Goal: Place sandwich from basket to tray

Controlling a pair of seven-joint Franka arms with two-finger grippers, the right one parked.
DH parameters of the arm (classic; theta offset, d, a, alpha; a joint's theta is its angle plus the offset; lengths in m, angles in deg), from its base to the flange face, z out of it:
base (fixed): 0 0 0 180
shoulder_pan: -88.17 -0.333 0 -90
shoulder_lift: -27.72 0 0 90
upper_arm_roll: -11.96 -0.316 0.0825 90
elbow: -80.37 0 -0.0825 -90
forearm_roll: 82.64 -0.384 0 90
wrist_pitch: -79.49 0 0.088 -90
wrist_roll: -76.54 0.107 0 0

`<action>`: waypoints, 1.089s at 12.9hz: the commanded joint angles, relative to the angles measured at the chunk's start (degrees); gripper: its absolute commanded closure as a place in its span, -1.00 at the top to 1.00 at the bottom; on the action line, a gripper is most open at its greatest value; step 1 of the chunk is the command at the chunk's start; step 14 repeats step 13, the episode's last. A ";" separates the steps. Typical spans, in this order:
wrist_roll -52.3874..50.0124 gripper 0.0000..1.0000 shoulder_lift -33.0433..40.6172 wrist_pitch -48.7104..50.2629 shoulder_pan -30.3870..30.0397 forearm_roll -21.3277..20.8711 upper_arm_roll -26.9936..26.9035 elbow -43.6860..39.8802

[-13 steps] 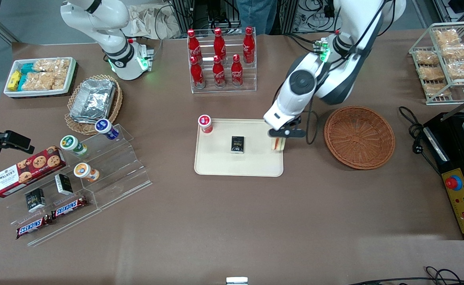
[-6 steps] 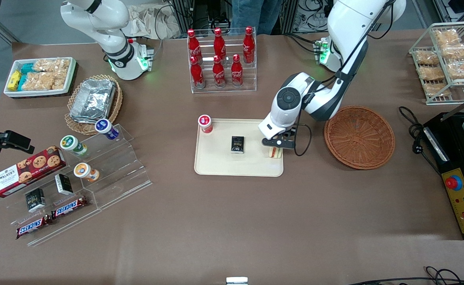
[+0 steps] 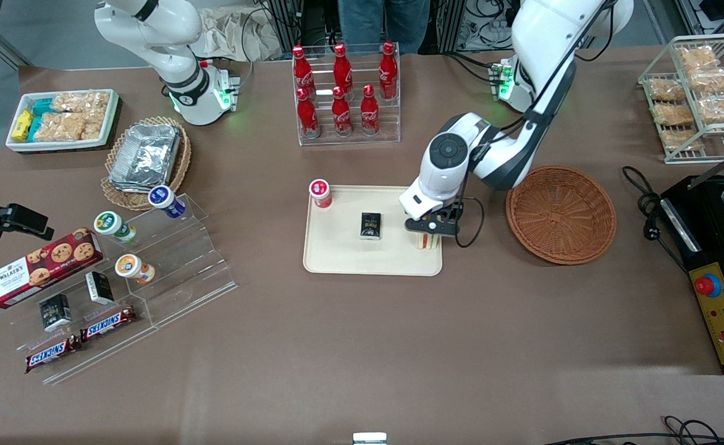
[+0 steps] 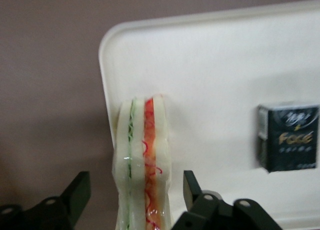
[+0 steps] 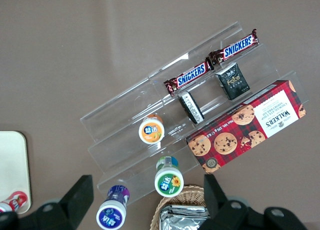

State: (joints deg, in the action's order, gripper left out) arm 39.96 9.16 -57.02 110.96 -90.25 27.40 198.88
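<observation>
Tray (image 3: 349,259): cream rectangle on the brown tabletop (image 3: 362,346), taken here as the landmark.
- Red-capped cup (image 3: 320,193): upright at the tray corner farthest from the front camera, toward the parked arm's end.
- Small black box (image 3: 371,225): lies flat near the tray's middle; unchanged from half a second ago.
- Sandwich (image 3: 428,241): stands on edge on the tray, close to the rim nearest the basket. In the wrist view the sandwich (image 4: 142,160) shows white bread with green and orange-red filling. Half a second ago it sat slightly nearer that rim.
- Pincer (image 3: 427,227): directly above the sandwich; it has shifted a little toward the tray's middle. Its fingers (image 4: 75,192) stand apart, one on each side of the sandwich, with a gap on both sides.
- Basket (image 3: 561,214): reddish-brown wicker, on the tabletop beside the tray toward the working arm's end; nothing in it, as before.
</observation>
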 commanded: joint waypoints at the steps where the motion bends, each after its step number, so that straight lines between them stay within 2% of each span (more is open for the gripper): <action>1: -4.64 1.00 11.49 11.57 -1.60 -0.04 -0.06 -1.68; 2: -4.29 1.00 14.57 16.40 -2.74 0.13 -0.14 -3.52; 4: -0.18 1.00 18.27 26.42 -7.30 3.37 -0.15 -9.74; 7: 9.47 1.00 18.38 47.42 -14.94 5.49 -0.23 -25.02; 10: 15.74 1.00 19.86 51.26 -24.69 8.48 -0.23 -29.98; 12: 21.16 1.00 19.69 51.43 -32.60 12.51 0.29 -32.01; 14: 23.81 1.00 19.69 51.69 -33.07 13.40 -0.23 -31.93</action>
